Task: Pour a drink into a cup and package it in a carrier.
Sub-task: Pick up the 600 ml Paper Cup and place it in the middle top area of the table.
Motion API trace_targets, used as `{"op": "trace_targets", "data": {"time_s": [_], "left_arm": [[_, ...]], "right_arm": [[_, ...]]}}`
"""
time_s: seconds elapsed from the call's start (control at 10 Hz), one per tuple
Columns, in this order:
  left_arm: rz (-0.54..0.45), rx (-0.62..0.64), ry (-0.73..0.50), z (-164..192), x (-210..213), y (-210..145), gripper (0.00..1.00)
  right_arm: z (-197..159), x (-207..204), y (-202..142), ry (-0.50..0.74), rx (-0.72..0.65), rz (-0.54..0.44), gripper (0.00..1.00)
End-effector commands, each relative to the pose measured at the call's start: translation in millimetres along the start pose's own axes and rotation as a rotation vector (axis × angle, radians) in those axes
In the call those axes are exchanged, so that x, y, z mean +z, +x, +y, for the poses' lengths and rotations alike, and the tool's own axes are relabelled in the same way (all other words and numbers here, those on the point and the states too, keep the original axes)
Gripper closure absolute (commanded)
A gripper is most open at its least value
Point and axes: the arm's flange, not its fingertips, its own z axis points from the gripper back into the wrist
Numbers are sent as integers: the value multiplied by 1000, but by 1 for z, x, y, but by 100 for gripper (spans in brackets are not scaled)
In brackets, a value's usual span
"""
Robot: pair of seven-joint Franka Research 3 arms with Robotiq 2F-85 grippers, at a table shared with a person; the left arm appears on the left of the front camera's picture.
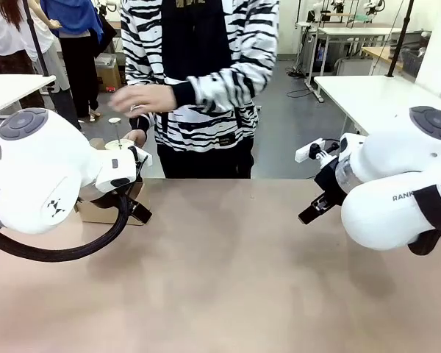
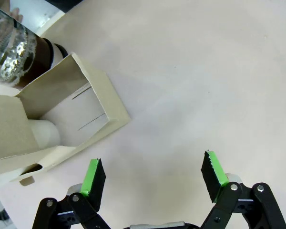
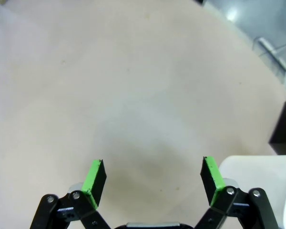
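While the drink (image 2: 39, 51) waits in its jug (image 2: 7, 43) just behind the carrier (image 2: 101, 91), which holds a cup (image 2: 44, 133), the left gripper (image 2: 153, 164) and right gripper (image 3: 152, 164) hang wide open and empty. Risk: a low left reach likely shoves the light carrier or tips the jug.

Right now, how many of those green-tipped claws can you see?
2. The left gripper hangs open beside the carrier; the right gripper hangs open over the table.
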Motion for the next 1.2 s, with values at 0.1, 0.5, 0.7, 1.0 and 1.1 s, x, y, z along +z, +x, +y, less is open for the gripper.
{"op": "trace_targets", "data": {"time_s": [0.1, 0.5, 0.7, 1.0, 1.1], "left_arm": [[0, 0, 0, 0, 0, 0, 0], [0, 0, 0, 0, 0, 0, 0], [0, 0, 0, 0, 0, 0, 0], [0, 0, 0, 0, 0, 0, 0], [0, 0, 0, 0, 0, 0, 0]], "right_arm": [[-44, 75, 48, 91, -48, -112, 0], [-181, 163, 0, 416, 63, -340, 0], [-247, 157, -75, 475, 76, -602, 0], [-280, 107, -123, 546, 19, -710, 0], [-269, 154, -130, 442, 30, -688, 0]]}}
